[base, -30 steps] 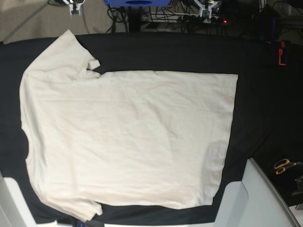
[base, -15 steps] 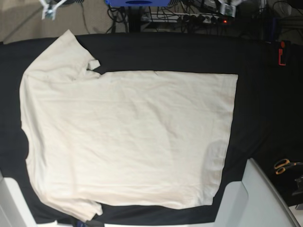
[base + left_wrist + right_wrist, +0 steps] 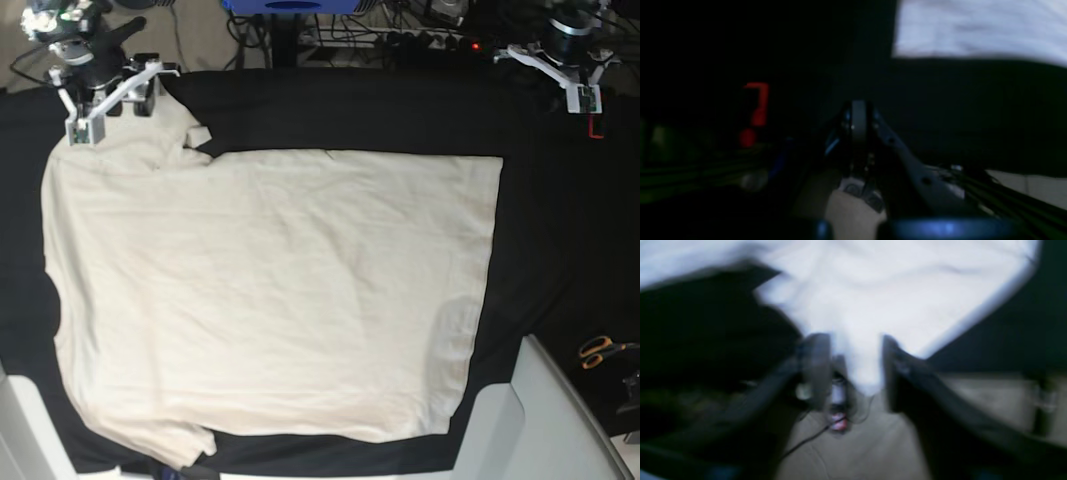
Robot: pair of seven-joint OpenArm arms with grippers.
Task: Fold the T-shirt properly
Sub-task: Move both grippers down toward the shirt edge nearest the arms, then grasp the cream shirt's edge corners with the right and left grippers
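Our right pincer (image 3: 853,373) stands with its jaws apart, and in its wrist view the pointed tip of a sleeve lies in the gap between them, not yet pinched. In the base view it hovers over that sleeve at the far corner of the surface (image 3: 350,110). Our left pincer (image 3: 858,116) shows its jaws pressed together with nothing between them; it sits over bare black cloth near the far edge, well apart from the shirt's hem.

The T-shirt (image 3: 270,290) lies spread flat on the black-covered surface, sleeves toward the right arm's side, hem toward the left arm's side, lightly wrinkled and not yet folded.

What could go wrong, as we judge it: the right pincer may close on only the very tip of the sleeve, and thin fabric could slip free once lifted. It could also catch the black cloth along with the sleeve and drag it. The left pincer, shut and off the shirt, must open before it can take the hem; lifting one side alone would skew the fold.

We count one T-shirt, two pincers, one pair of orange-handled scissors (image 3: 598,350) and one small red object (image 3: 596,126) near the left pincer.
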